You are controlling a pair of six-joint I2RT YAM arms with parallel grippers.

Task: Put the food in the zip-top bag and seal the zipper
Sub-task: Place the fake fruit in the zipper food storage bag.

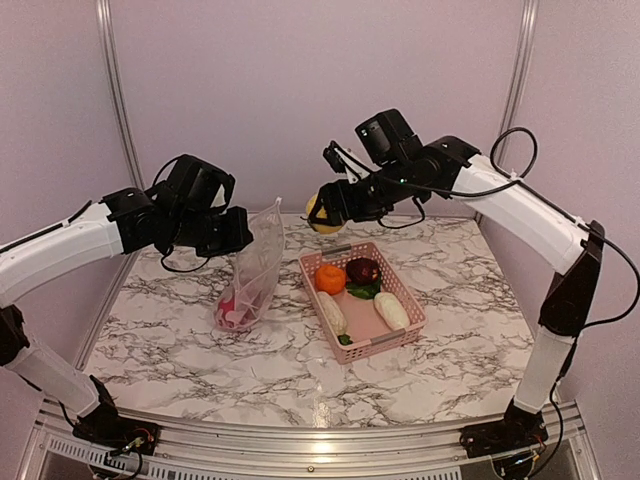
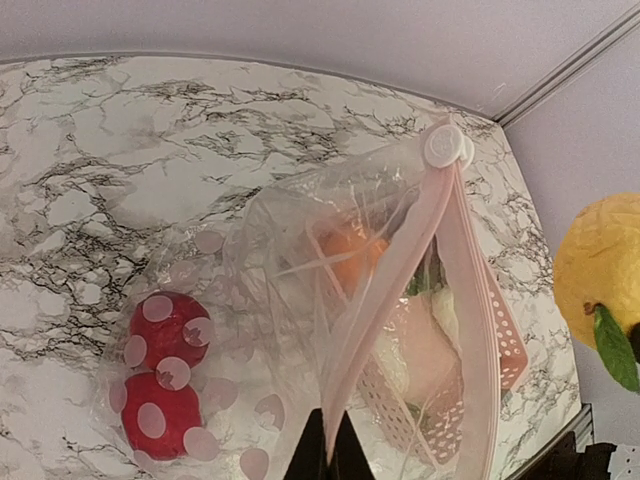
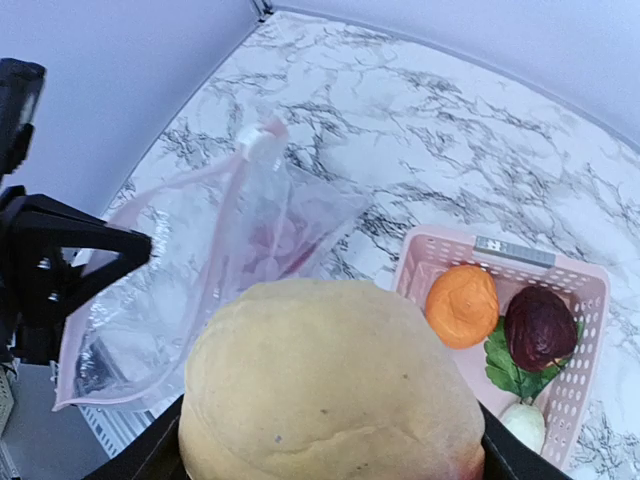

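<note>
Above marbled desk (image 1: 200, 340) I see right end effector (image 1: 334, 206) clamped on dimpled yellow fruit (image 3: 330, 380); left end effector (image 2: 325, 452) pinches crinkly zip-top bag (image 1: 256, 268).

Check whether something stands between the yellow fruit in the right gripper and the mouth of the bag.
Nothing visible does. The yellow fruit, held by the right gripper, hangs in open air beside the zip-top bag, whose mouth the left gripper holds up and open. The pink basket sits lower, aside.
</note>
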